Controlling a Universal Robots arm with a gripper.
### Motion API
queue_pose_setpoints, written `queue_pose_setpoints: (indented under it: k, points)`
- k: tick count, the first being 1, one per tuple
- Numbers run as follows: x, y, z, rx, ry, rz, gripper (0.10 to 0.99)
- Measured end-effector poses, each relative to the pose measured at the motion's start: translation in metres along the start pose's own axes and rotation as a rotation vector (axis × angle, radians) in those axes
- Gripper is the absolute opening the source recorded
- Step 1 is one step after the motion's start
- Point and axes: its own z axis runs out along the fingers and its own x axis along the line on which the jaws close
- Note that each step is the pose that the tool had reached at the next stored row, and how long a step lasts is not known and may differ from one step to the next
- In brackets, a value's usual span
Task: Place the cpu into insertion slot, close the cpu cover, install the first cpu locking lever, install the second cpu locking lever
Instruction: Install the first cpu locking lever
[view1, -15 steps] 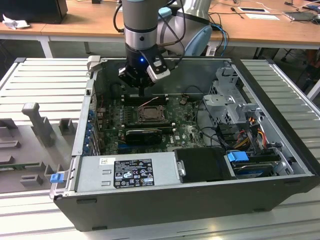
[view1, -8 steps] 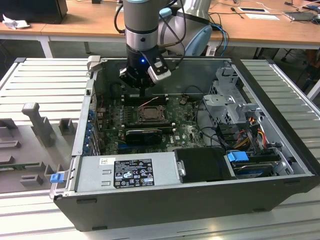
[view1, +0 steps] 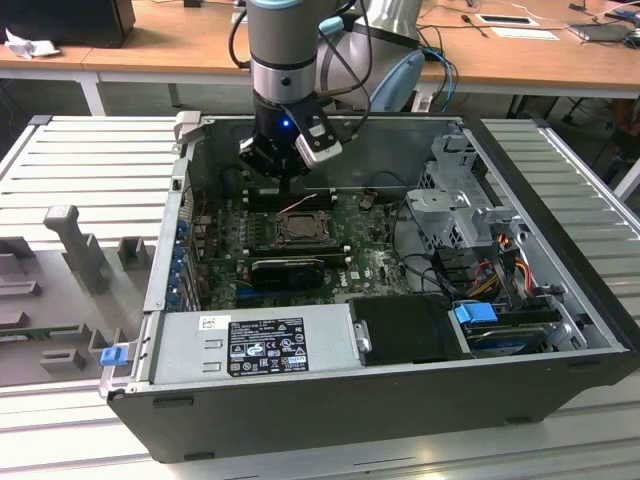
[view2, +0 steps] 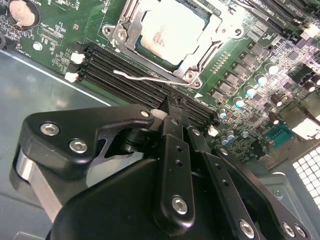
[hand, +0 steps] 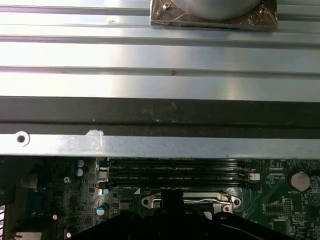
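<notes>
The cpu (view2: 172, 30) lies flat in the insertion slot (view1: 298, 228) on the green motherboard. The grey metal cpu cover (view2: 125, 31) is down around it, framing its pale top. A thin silver locking lever (view2: 142, 77) sticks out along the socket's edge, beside the black memory slots. In the second wrist view my gripper (view2: 170, 104) sits just short of that lever with its black fingers together and nothing visibly between them. From the exterior view the gripper (view1: 288, 180) hangs just behind the socket, inside the open case. In the first wrist view the gripper (hand: 172, 199) is next to the socket frame (hand: 227, 201).
The computer case wall (hand: 160, 145) runs close behind the gripper. Memory slots (view2: 125, 75) lie between gripper and socket. A power supply (view1: 260, 345) fills the case front, and a drive cage (view1: 455, 205) with cables stands on the exterior view's right. A ribbed metal table (view1: 90, 160) surrounds the case.
</notes>
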Motion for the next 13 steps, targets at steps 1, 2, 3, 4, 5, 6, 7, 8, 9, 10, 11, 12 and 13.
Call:
queue_pose_setpoints:
  k: [1, 2, 3, 4, 5, 6, 7, 8, 9, 10, 11, 12, 13]
  points:
    - [-0.0001, 0.0, 0.0002, 0.0, 0.0, 0.0, 0.106]
    - [-0.0004, -0.0001, 0.0005, 0.0, -0.0001, 0.0, 0.106]
    - [-0.0015, -0.0001, 0.0008, 0.0, -0.0001, 0.0, 0.106]
    - [-0.0031, -0.0001, 0.0012, 0.0, -0.0001, -0.001, 0.106]
    - [-0.0042, -0.0002, 0.0015, 0.0, 0.0002, -0.004, 0.106]
    - [-0.0051, -0.0002, 0.0018, 0.0, 0.0006, -0.006, 0.106]
    - [-0.0068, -0.0004, 0.003, 0.0, 0.0012, -0.01, 0.106]
    - [-0.0081, -0.0005, 0.0042, 0.0, 0.0013, -0.012, 0.106]
    - [-0.0098, -0.0007, 0.0057, 0.0, 0.0015, -0.013, 0.106]
    - [-0.0121, -0.0009, 0.0083, -0.001, 0.002, -0.017, 0.106]
    - [-0.0125, -0.0009, 0.0095, -0.001, 0.0027, -0.023, 0.106]
    - [-0.0128, -0.001, 0.0102, -0.001, 0.0041, -0.036, 0.106]
    - [-0.0132, -0.001, 0.0105, -0.001, 0.0054, -0.046, 0.106]
